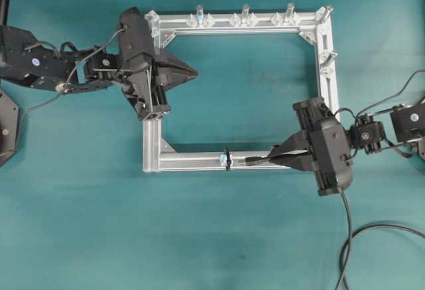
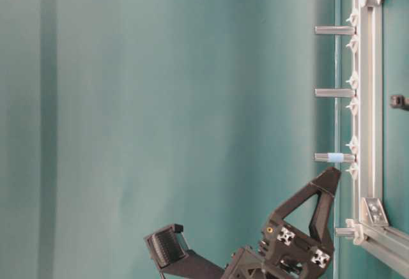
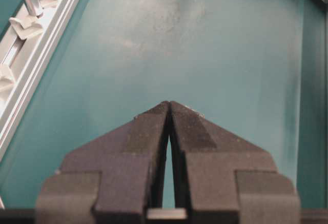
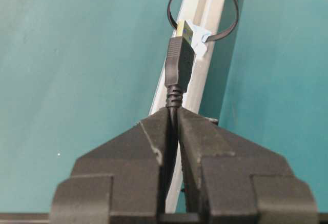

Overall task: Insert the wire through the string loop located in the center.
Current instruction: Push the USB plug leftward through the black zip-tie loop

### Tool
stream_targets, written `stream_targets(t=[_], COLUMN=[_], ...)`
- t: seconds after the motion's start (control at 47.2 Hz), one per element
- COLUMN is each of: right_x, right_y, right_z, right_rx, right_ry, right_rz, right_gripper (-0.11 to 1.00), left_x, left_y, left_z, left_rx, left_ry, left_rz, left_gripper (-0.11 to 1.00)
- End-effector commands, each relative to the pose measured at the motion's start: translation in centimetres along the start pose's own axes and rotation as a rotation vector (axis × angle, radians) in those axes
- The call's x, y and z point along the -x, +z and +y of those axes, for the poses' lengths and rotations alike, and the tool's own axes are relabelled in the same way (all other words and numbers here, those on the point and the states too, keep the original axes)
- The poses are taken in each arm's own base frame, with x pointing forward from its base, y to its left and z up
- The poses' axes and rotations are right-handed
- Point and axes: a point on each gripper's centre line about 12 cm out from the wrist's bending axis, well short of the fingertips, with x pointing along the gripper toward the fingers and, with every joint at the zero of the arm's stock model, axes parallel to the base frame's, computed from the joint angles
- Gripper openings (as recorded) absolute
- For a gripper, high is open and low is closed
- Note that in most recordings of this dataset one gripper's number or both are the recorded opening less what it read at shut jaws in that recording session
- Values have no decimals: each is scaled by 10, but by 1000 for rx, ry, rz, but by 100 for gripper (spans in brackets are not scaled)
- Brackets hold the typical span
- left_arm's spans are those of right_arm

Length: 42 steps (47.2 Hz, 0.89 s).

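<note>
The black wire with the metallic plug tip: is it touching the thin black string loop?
No. In the right wrist view, the plug tip overlaps the string loop, but the overhead view shows a gap between them.

Left gripper [image 3: 169, 106] — jaws fully closed, tips touching, nothing between them. Arm reaches in from the left, slanting down, fingers pointing right. Right gripper [image 4: 173, 112] — jaws pinched on the wire [image 4: 178, 62], plug sticking out just past the fingertips. Arm reaches in from the right, fingers pointing left.
</note>
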Motion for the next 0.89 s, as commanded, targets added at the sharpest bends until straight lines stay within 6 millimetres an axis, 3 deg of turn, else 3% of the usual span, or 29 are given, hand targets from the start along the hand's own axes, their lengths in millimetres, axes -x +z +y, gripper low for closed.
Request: stream_targets(t=[0.0, 0.868], right_x=[-3, -45], right_y=[10, 34], right_z=[-2, -16], right_rx=[-3, -20], right_ry=[-5, -33], right_rz=[-28, -49], right_gripper=[7, 7], left_x=[3, 3], left_y=[14, 13], left_z=[-2, -9], left_rx=[-2, -9], left_ry=[-7, -24], left_rz=[-44, -42], left_gripper=[0, 0])
